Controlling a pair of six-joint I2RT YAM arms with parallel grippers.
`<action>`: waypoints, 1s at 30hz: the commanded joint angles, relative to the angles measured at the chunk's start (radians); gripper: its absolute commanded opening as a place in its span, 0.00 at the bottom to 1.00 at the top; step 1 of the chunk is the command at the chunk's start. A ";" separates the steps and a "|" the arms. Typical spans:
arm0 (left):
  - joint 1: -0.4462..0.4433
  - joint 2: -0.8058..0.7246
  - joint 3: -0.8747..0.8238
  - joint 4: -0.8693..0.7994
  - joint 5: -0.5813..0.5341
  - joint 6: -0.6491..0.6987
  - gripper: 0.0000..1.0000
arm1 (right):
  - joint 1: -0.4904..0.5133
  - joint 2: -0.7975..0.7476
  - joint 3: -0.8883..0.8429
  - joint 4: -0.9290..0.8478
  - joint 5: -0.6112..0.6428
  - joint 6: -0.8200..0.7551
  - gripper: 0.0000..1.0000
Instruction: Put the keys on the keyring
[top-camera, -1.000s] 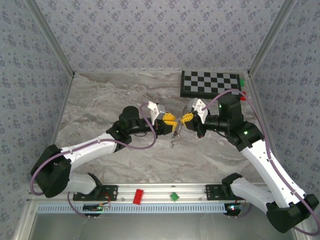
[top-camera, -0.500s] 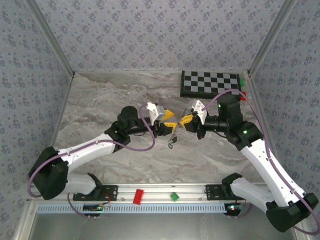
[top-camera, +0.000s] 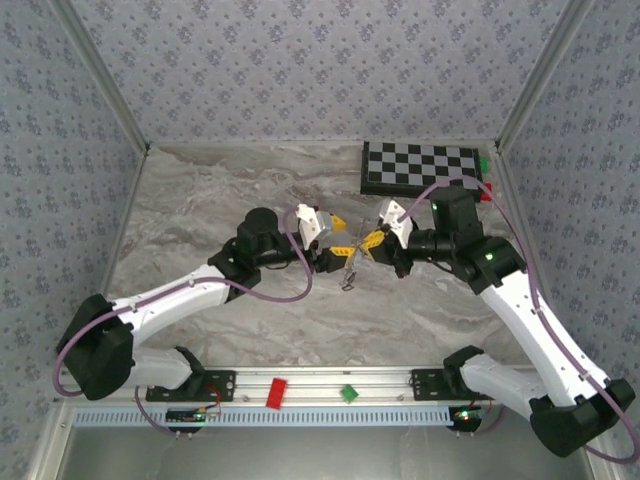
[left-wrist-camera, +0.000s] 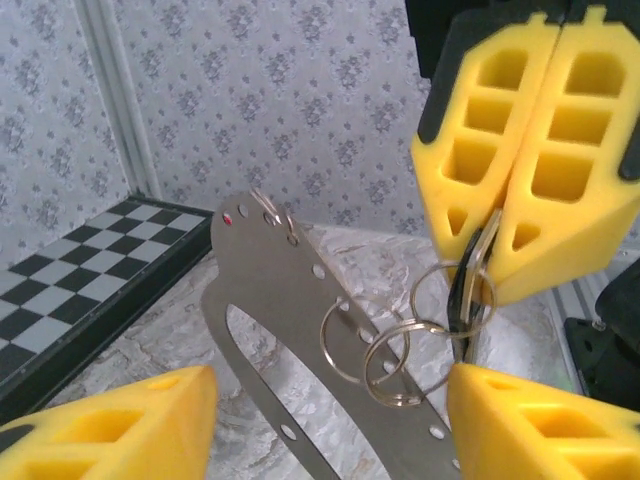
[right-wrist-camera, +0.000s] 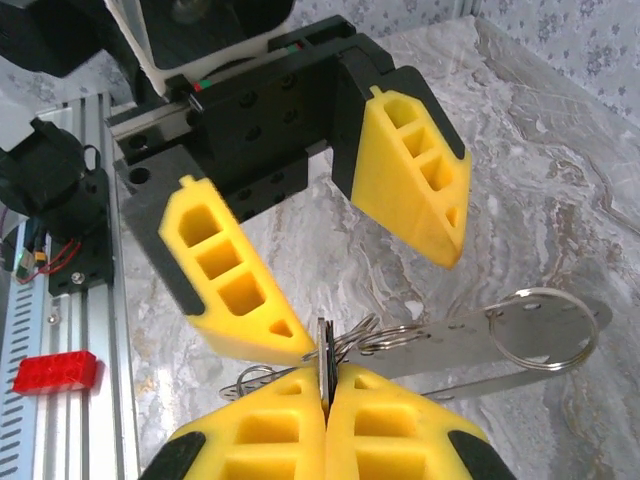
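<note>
Hovering over the table (top-camera: 200, 220), the right gripper (top-camera: 372, 241) is clamping the keyring (left-wrist-camera: 285, 285) in mid-air while the left gripper (top-camera: 338, 238) is gaping just beside it. Such a thin pinch may be risking a slip, dropping the small rings (left-wrist-camera: 365, 350).

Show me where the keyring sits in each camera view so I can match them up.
Top external: keyring hangs at mid-table.
Left wrist: keyring slants across the centre.
Right wrist: keyring juts out low right.
Shared landmark: the shut right gripper holding it.
</note>
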 joint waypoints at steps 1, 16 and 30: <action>0.008 -0.039 0.045 -0.073 -0.036 0.067 0.64 | 0.013 0.049 0.108 -0.118 0.108 -0.139 0.00; 0.022 0.038 0.086 -0.088 -0.019 0.089 0.60 | 0.199 -0.112 -0.068 0.062 0.678 -0.565 0.00; -0.014 0.124 0.132 -0.032 0.037 0.128 0.57 | 0.236 -0.167 -0.177 0.281 0.714 -0.758 0.00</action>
